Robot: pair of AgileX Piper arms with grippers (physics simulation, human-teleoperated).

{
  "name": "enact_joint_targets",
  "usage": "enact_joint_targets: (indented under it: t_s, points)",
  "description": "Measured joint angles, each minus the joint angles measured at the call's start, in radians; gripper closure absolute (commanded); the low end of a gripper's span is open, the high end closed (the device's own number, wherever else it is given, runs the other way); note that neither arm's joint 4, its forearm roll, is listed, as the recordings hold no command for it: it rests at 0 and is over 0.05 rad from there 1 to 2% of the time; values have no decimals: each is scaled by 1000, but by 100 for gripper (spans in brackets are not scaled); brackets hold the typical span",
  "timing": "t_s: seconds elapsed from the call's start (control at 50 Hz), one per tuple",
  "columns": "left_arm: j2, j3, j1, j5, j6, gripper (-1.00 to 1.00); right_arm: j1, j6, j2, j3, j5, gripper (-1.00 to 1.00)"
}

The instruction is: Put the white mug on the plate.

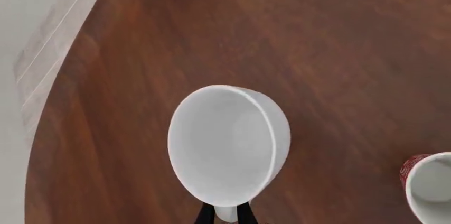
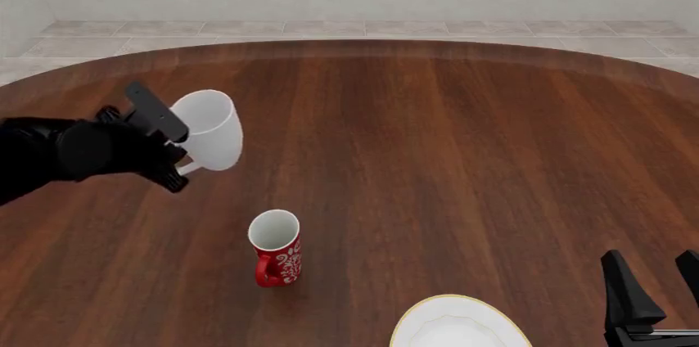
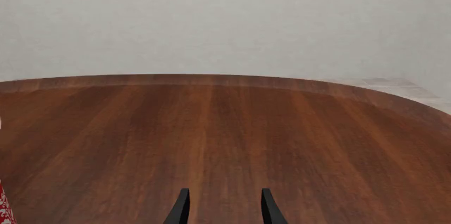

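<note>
The white mug (image 2: 211,128) is plain white inside and out. The smaller mug (image 2: 275,249) is red with a white curling floral pattern and a white inside. The plate (image 2: 460,326) is white with a thin yellowish-gold rim. The bench (image 2: 459,159) is reddish-brown streaked wood. Both tools, left (image 2: 164,150) and right (image 2: 656,302), are black.

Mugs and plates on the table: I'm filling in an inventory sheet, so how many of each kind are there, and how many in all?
Mugs: 2, the white mug held up by the left gripper, and the red mug standing on the table.
Plates: 1, the plate at the near edge.
Total: 3
</note>
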Motion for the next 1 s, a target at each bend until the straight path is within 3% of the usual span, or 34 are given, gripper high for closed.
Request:
enact_joint_targets:
  t_s: [0.46, 1.0]
  points:
    - [-178, 32, -191, 110, -38, 100, 0, 0, 0, 0, 0, -100]
    - [-213, 27, -404, 156, -62, 100, 0, 0, 0, 0, 0, -100]
